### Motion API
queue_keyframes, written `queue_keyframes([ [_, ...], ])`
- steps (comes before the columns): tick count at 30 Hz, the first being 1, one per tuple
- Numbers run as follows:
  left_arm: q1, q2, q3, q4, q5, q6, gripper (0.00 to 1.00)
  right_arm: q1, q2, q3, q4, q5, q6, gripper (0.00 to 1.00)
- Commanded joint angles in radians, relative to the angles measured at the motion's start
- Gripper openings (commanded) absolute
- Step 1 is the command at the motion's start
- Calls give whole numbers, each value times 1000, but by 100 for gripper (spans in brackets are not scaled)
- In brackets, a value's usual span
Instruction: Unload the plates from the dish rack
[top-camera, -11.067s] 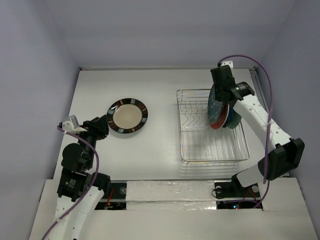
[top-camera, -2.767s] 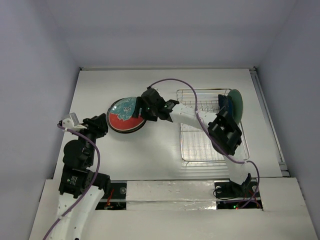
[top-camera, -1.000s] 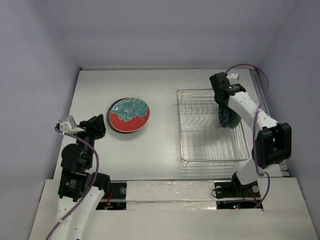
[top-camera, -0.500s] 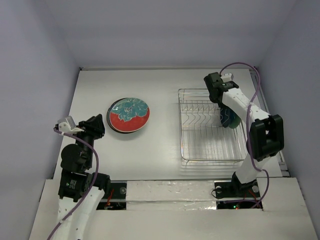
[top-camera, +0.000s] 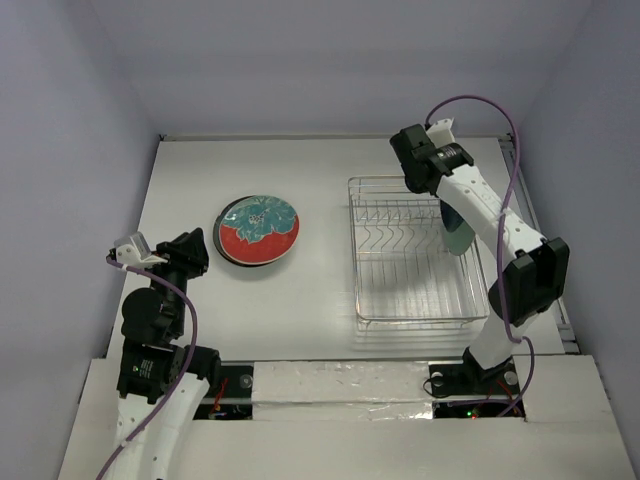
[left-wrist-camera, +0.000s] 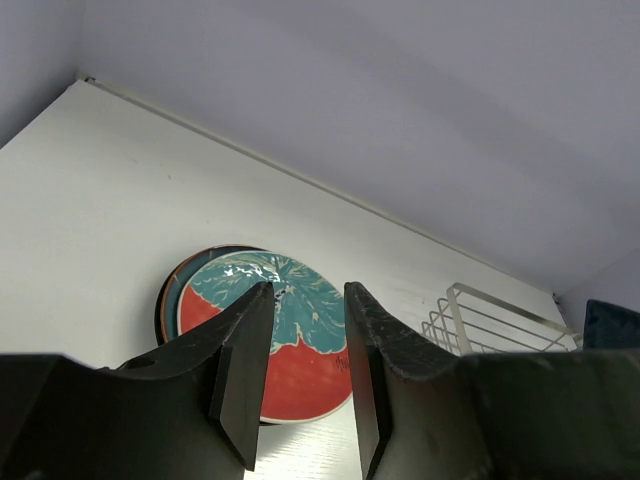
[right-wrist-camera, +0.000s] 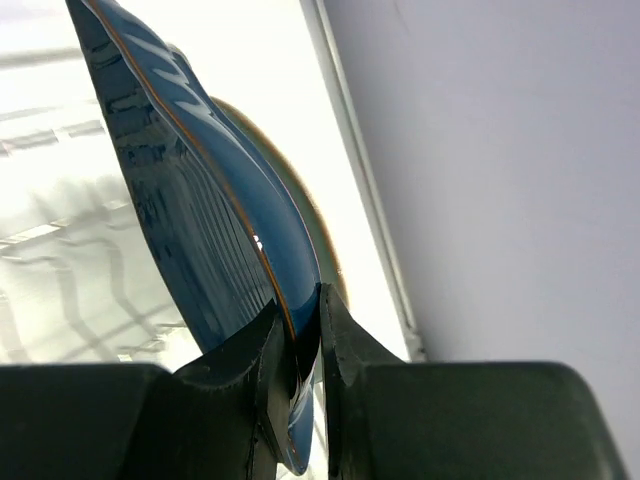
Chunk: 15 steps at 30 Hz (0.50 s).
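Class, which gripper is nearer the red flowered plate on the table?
Left. The left gripper is close by the left edge of the red flowered plate; the right gripper is away over the dish rack, clamping a navy dish.

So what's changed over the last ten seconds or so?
The right arm carried the red flowered plate from the rack over to the left, set it on the blue-teal plate atop the cream plate, let go and swung back. Its right fingers have now closed on the rim of the blue dish. The left arm and the green plate stayed put.
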Motion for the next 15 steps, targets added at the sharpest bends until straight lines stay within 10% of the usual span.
queue_keyframes([
  [1, 4, 6, -4, 57, 4, 3, 32, 59, -90, 124, 15, 103, 38, 0],
  [15, 4, 18, -1, 53, 4, 3, 32, 232, -230, 12, 462, -555, 201, 0],
])
